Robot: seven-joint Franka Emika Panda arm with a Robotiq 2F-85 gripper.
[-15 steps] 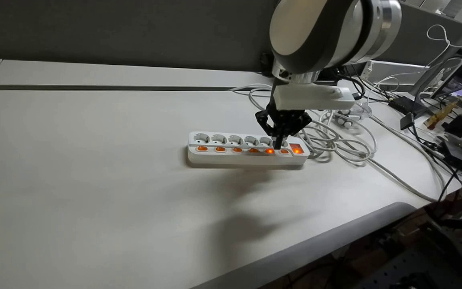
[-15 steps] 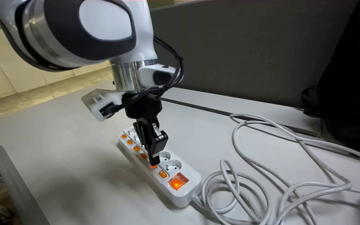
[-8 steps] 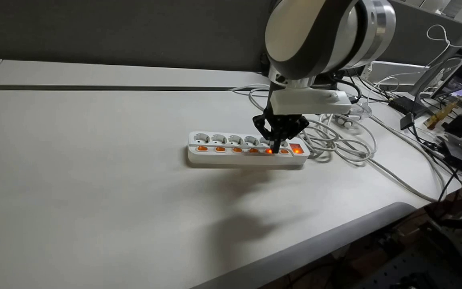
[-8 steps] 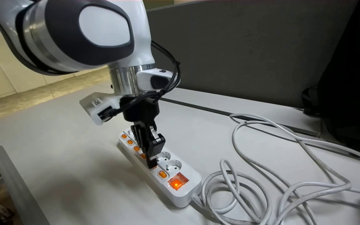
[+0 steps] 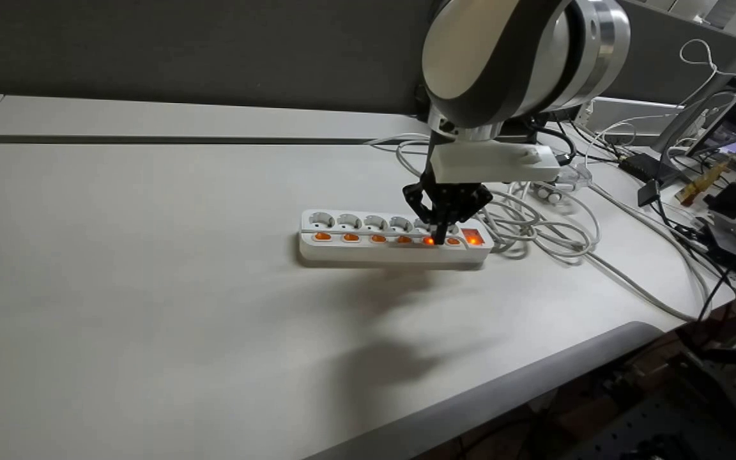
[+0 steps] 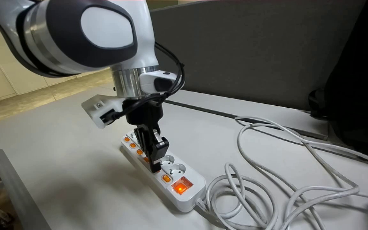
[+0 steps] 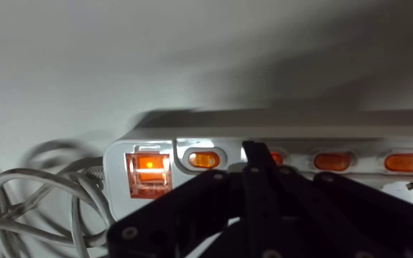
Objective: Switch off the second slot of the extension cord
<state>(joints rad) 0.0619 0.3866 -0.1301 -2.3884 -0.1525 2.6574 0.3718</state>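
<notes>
Extension cord [image 5: 391,240] lies beneath the end effector [image 5: 439,241], whose fingers, pressed together, end at a lit orange switch [image 5: 429,241].

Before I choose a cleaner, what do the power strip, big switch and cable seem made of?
Power strip: probably hard plastic, glossy white, with bright reflections. Big switch: likely translucent orange plastic; light glows through. Cable: smooth, perhaps vinyl or rubber, bending in loops.

Farthest off, an exterior view looks down across the surface [image 5: 151,287] to the partition [image 5: 202,51] at twelve o'clock; nearer, an exterior view sees the power strip [image 6: 160,180] recede toward eleven. Closest, the wrist view looks down, hand [image 7: 258,148] jutting from five. All share the large switch [image 7: 149,175].
</notes>
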